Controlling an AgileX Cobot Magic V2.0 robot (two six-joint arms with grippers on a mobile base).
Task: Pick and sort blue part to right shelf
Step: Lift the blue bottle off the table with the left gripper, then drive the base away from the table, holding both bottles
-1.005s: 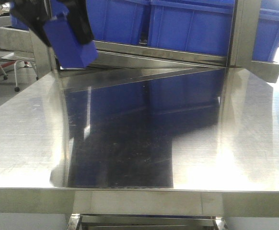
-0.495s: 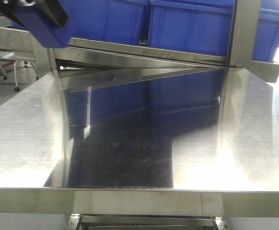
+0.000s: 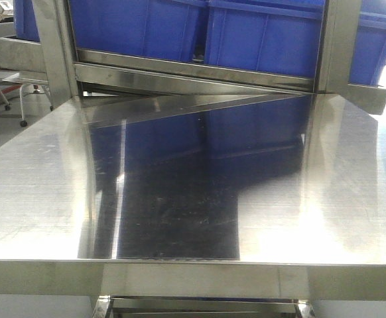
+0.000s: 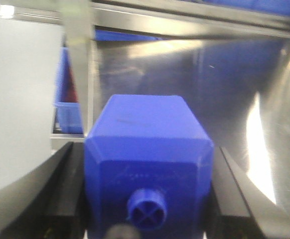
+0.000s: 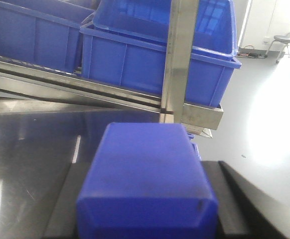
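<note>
I am holding the left fingers (image 4: 68, 189) clamped on the blue part (image 4: 147, 144), one black finger pressing on each flat side. Its round knob (image 4: 146, 209) is pointing back toward the wrist camera. The right fingers (image 5: 234, 199) are gripping a boxier blue block (image 5: 145, 184) the same way; I cannot see whether it has a knob.

Neither arm is showing in the front view, so I am judging position from the wrist cameras alone. The blue part is hanging in the air over the bench (image 3: 40, 199), close to a steel post (image 4: 77, 74). It is not yet in any of the blue bins (image 3: 266, 40) on the right shelf (image 3: 193, 71).

I am watching for three risks:
- **Slipping:** the sides look smooth, so the part may be sliding out if I swing quickly.
- **Clipping the shelf:** the post and the front rail are standing between the part and the bins, so a low or wide path may knock it loose.
- **Two loaded arms:** with the left moving and the right standing still, I am risking a crossing, or releasing the wrong blue piece.
</note>
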